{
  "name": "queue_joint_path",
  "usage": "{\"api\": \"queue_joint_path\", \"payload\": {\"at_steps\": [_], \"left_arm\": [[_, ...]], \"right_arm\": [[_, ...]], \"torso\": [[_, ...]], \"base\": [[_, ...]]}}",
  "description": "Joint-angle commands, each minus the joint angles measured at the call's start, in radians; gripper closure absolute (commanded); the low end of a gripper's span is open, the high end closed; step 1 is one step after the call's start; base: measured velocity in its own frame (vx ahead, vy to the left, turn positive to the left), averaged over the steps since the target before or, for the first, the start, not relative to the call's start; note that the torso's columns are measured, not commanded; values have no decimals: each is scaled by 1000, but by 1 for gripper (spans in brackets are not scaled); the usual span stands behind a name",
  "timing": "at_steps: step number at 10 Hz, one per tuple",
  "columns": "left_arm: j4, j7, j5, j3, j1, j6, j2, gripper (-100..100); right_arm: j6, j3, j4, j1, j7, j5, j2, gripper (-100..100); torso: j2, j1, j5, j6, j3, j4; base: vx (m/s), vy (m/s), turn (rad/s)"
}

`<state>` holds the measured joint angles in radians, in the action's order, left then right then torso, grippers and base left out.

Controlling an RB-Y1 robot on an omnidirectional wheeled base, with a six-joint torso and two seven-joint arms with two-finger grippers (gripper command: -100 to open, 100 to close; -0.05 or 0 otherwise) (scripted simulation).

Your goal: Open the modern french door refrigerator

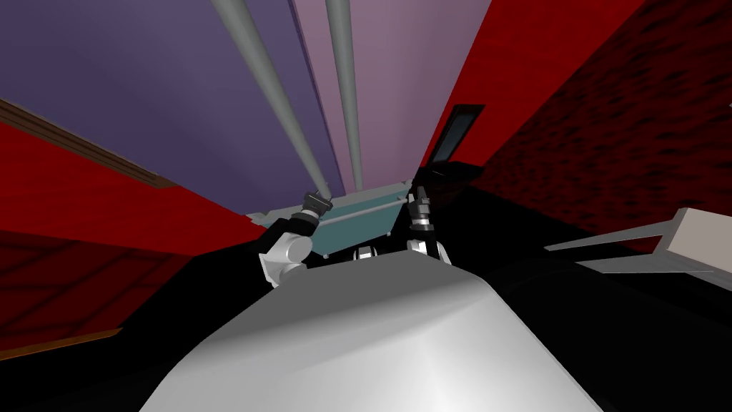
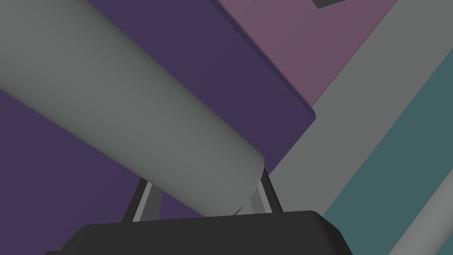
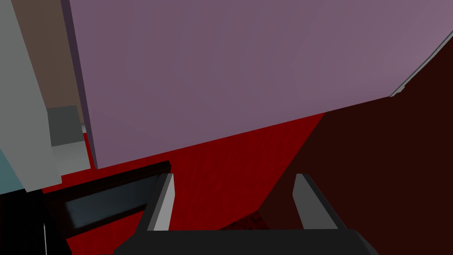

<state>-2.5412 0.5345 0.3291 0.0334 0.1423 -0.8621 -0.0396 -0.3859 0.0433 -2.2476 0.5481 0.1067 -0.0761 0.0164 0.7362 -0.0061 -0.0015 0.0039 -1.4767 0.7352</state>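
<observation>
1. Head view: the refrigerator [image 1: 214, 86] stands right in front of the robot and shows two doors, a darker purple door [image 1: 179, 93] and a lighter mauve door [image 1: 407, 79]. There are two long grey handles, the left handle [image 1: 271, 93] and the right handle [image 1: 347, 86]. The left tool [image 1: 317, 201] sits at the near end of the left handle. The right tool [image 1: 421, 193] hangs off to the side of it, clear of both handles. A teal drawer [image 1: 357, 218] lies between the two tools. Red walls [image 1: 86, 193] flank the refrigerator, a dark framed panel [image 1: 457, 132] hangs beyond the right tool, and one pale grey object [image 1: 697, 239] juts in further to that side.

2. Left wrist view: the left tool [image 2: 203, 195] has its two fingers [image 2: 148, 201] closed against the sides of the left handle [image 2: 132, 110], whose rounded end lies between them. Behind the handle, the darker purple door [image 2: 212, 57] stands proud of the lighter mauve door [image 2: 309, 44].

3. Right wrist view: the right tool [image 3: 234, 195] is wide open and holds nothing. The mauve door face is well ahead of its fingers [image 3: 163, 203], with red wall between, and the dark framed panel [image 3: 106, 195] is just beside one finger.
</observation>
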Motion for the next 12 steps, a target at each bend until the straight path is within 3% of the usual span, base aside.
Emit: {"api": "queue_joint_path", "payload": {"at_steps": [1,2,3,4,12], "left_arm": [[-43,-7,16,23,52,-6,4,100],[-60,-10,21,31,73,-5,5,100],[-55,-7,12,24,59,-7,1,100],[-55,-6,38,51,47,-17,20,100],[-41,-1,141,159,-13,-58,92,100]], "right_arm": [[0,0,0,0,0,0,0,0],[0,0,0,0,0,0,0,0],[0,0,0,0,0,0,0,0],[0,0,0,0,0,0,0,0],[0,0,0,0,0,0,0,0]], "torso": [[0,0,0,0,0,0],[0,0,0,0,0,1],[1,0,0,0,0,1],[1,1,0,-1,0,2],[5,-1,-2,-1,1,8]], "base": [[29,3,41],[28,0,38],[9,3,22],[-72,143,-98],[-166,200,-133]]}}
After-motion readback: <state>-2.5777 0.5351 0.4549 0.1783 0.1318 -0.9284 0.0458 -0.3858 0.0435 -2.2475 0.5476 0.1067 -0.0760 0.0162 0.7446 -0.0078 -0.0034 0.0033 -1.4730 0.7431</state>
